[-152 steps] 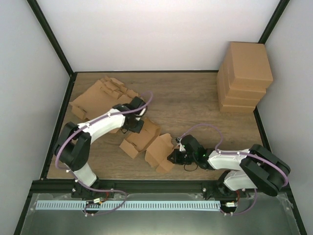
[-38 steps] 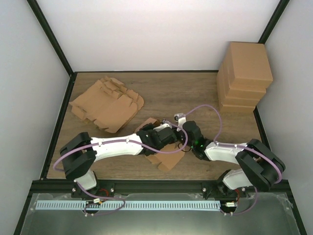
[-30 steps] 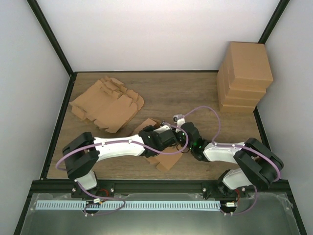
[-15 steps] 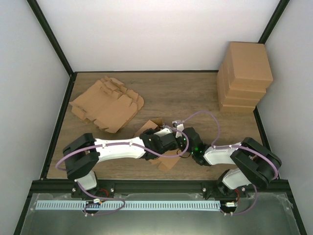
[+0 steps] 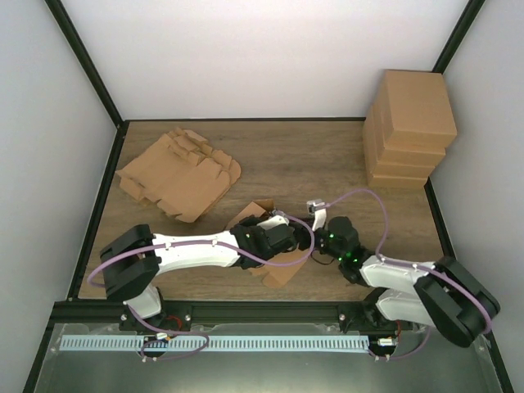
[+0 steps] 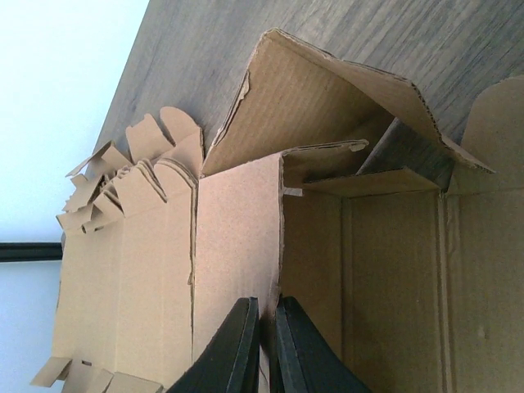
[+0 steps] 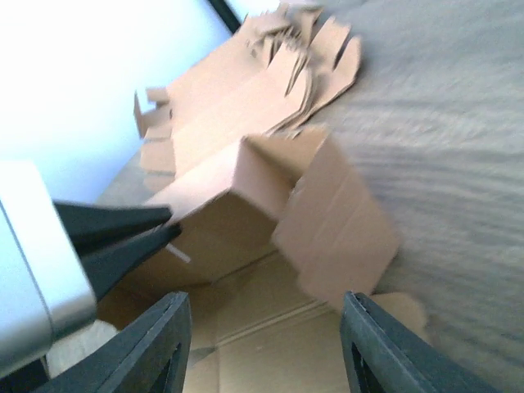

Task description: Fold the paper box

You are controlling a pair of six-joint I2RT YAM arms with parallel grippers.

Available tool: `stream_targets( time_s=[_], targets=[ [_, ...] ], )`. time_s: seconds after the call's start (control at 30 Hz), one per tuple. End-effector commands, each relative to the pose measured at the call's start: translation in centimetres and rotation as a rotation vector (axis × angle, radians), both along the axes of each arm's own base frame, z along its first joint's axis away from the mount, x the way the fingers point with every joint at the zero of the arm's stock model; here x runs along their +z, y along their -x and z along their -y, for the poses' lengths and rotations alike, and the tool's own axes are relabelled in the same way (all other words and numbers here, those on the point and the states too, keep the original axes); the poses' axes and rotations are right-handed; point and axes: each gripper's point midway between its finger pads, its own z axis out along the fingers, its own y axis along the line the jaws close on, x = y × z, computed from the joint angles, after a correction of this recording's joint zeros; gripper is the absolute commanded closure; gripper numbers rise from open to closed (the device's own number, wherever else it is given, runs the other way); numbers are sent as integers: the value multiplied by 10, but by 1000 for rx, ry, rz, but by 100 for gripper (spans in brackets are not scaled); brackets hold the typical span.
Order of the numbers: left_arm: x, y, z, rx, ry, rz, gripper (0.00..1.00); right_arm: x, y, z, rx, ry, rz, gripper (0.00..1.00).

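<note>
**Position of the workpiece.** The paper box [image 6: 393, 254] lies near the front middle of the table [image 5: 327, 164], between the 2 wrists. It is partly erected: 1 wall stands up and 1 end flap [image 6: 319, 106] is raised and leaning. The remaining flaps are not tucked in.

**Jaw state.**
- Left gripper [image 6: 264, 304]: jaws together, clamped on the top edge of the upright wall. The cardboard is pinched between the 2 fingers.
- Right gripper [image 7: 264, 299]: jaws apart and holding nothing. It hovers just beside the box on the right, with the open interior below it.

**Surroundings.** The pile of flat blanks [image 5: 176, 172] lies at the rear left, just beyond the box. The stack of finished boxes [image 5: 409, 123] stands at the rear right, well apart.

**Hazards from this state.**
1. Only 1 grip holds the box. If the right gripper pushes on a flap, the box can pivot about the left pinch or slide across the table.
2. The pinch is on a thin edge. A sideways pull from the left arm can crease or tear the wall.
3. The raised flap is unsupported and can spring back flat before it is tucked.
4. The 2 wrists are close together. An approach from the right risks contact between the fingers.
</note>
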Motion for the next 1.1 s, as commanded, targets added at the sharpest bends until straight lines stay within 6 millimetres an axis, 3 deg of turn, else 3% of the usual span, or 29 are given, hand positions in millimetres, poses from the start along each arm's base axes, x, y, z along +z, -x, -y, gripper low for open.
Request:
stream_targets(
  time_s=[0.0,0.1,0.2,0.3,0.6,0.73,0.83,1.07],
  targets=[
    [-2,3,3,-15,7,-10,92,24,-12,22,-30,-46,92,47],
    [-3,3,2,-14,8,-8,92,30,-28,40,-73,-64,98,49],
    [-1,3,2,-13,13,-4,92,24,-55,47,-99,-59,16,71],
    [0,3,2,-12,13,0,92,13,-81,39,-79,-51,-80,98],
    [0,3,1,-12,11,4,92,-27,-128,-4,40,-111,-237,99],
    [1,2,1,-9,8,13,92,-39,-128,-27,159,-110,-247,99],
    [1,2,0,-6,0,21,93,-40,-113,-44,280,-107,-230,99],
    [1,3,0,-7,6,19,93,-33,-77,-42,358,-101,-152,99]
  ],
)
